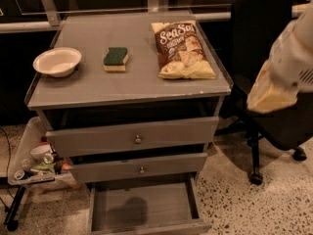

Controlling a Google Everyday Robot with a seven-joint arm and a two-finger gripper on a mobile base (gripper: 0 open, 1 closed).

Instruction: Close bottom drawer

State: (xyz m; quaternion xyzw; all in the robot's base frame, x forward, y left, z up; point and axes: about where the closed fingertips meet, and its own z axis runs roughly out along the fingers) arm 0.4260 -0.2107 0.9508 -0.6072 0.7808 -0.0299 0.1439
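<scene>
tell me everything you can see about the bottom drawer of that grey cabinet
The bottom drawer is pulled well out, level, below the middle drawer. It looks like grey painted wood: a shallow open box with thin side walls and a flat floor. Nothing shows inside but a dark shadow. Its front panel lies along the picture's lower edge, partly cut off, so no knob shows. Nothing touches it; the tool hangs high at the right, near the black chair.
</scene>
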